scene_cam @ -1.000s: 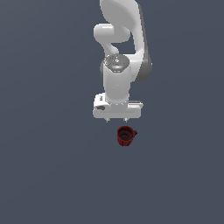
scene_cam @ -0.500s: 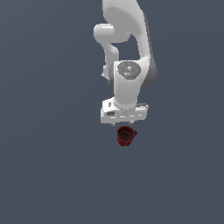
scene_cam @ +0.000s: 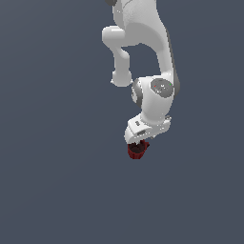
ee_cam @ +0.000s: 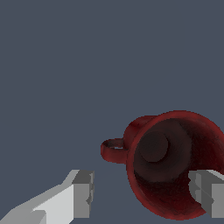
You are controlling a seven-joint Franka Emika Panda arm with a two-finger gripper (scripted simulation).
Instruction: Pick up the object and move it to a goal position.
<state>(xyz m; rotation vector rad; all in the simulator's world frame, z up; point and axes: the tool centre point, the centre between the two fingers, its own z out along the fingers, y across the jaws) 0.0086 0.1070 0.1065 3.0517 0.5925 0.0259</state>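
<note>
Closest to my wrist camera are my two fingers [ee_cam: 81, 194], blocky, matte, pale grey, with darker grey pads at the tips. They stand apart, one on each side of the view, so my gripper [ee_cam: 144, 194] is spread wide and clamps nothing. One finger overlaps the mug's rim at the edge of the picture; whether it touches the rim I cannot tell.

Just beyond the fingers sits the mug [ee_cam: 173, 164], the only one. It is dark red with a mottled, slightly rough-looking glaze, a round mouth, a dark interior and a flat circular bottom showing inside. One loop handle [ee_cam: 113, 150] sticks out from its side, toward the other finger. The mouth lies mostly between my fingers, nearer to one of them.

Farther off, everything rests on a plain, flat blue-grey floor [ee_cam: 87, 65] with no texture.

In the exterior view, my single arm [scene_cam: 155, 102] is smooth, glossy white with rounded joints, bent down over the mug [scene_cam: 137, 149], which shows just under the hand.
</note>
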